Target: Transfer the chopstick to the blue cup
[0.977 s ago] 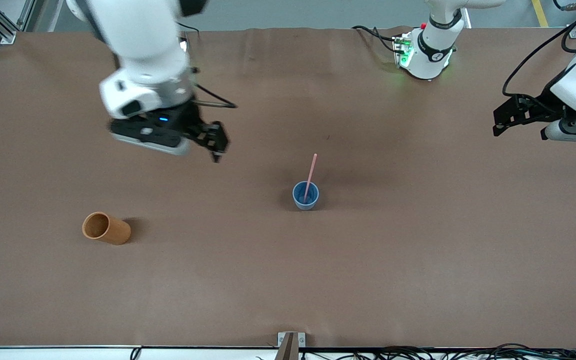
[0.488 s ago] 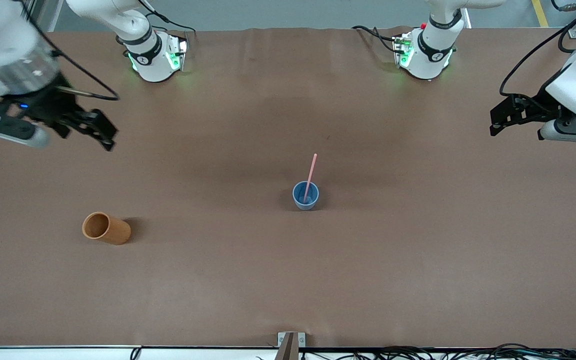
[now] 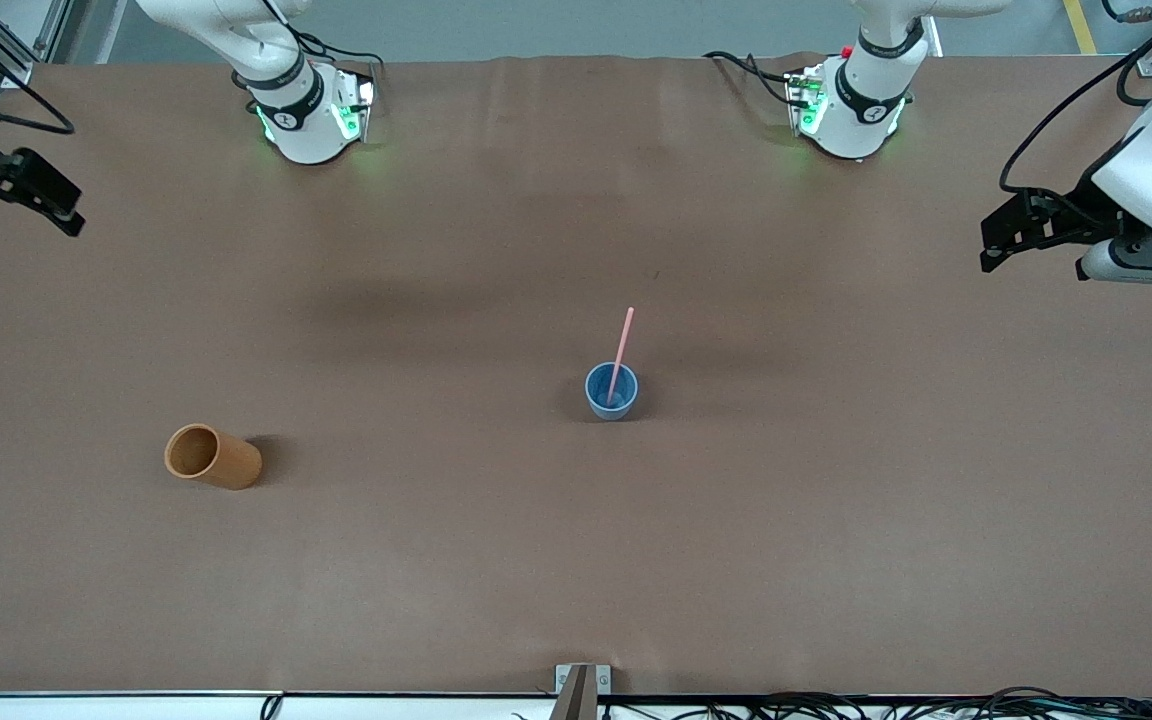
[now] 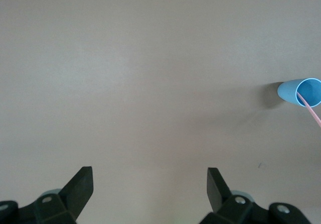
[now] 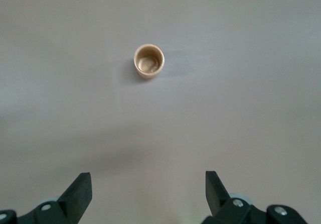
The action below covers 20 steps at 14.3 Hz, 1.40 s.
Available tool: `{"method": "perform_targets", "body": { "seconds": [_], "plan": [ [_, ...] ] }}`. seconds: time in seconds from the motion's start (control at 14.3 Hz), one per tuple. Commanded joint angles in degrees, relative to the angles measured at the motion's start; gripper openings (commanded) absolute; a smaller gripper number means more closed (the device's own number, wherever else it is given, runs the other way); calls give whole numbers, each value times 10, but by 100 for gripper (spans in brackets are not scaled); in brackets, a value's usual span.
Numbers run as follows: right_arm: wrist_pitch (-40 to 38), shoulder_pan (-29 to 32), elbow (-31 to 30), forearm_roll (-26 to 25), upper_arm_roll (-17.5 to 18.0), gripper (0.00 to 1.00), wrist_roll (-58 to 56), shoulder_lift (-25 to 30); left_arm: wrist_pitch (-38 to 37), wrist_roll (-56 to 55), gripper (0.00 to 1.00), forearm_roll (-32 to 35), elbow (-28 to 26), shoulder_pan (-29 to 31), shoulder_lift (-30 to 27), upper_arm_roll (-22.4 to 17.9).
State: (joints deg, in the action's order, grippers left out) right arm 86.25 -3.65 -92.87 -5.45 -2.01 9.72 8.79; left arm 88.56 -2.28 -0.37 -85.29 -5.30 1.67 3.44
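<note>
**Chopstick standing in the blue cup, both my pincers empty**

The chopstick sits in the blue cup, its lower end down inside and its upper part leaning out over the rim, tilted away from the front camera. The cup stands upright near the middle of the brown desk. From my left wrist I see the same cup at the edge of the view, with a short piece of the pink stick crossing its mouth.

My left pincer hangs above the desk at the left arm's end, well apart from the cup. Its fingers are spread wide with nothing between them, only bare desk showing in the gap.

My right pincer is at the very edge of the desk at the right arm's end, partly out of the front view. Its fingers are also spread wide and hold nothing. In the right wrist view the orange-brown cup stands upright with its open mouth toward that camera. That cup stands toward the right arm's end of the desk, nearer to the front camera than the blue cup and well apart from it.
</note>
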Motion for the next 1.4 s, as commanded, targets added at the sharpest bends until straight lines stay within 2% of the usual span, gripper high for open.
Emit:
{"method": "perform_targets", "body": {
  "seconds": [0.0, 0.35, 0.56, 0.77, 1.12, 1.33],
  "plan": [
    [-10, 6, -14, 22, 9, 100, -27, 17, -1, 0, 100, -9, 12, 2, 5, 1],
    [-6, 14, -1, 40, 5, 100, -84, -6, -1, 0, 100, -9, 12, 2, 5, 1],
    [-7, 38, 63, 40, 3, 100, -103, -56, -1, 0, 100, -9, 12, 2, 5, 1],
    [-10, 53, 96, 41, 3, 100, -102, -84, -1, 0, 100, -9, 12, 2, 4, 1],
    [-13, 64, 76, 73, 3, 99, -103, -82, -1, 0, 100, -9, 11, 2, 5, 1],
    [-11, 62, 76, 69, 4, 99, -108, -82, -1, 0, 100, -9, 12, 2, 4, 1]
  ]
}}
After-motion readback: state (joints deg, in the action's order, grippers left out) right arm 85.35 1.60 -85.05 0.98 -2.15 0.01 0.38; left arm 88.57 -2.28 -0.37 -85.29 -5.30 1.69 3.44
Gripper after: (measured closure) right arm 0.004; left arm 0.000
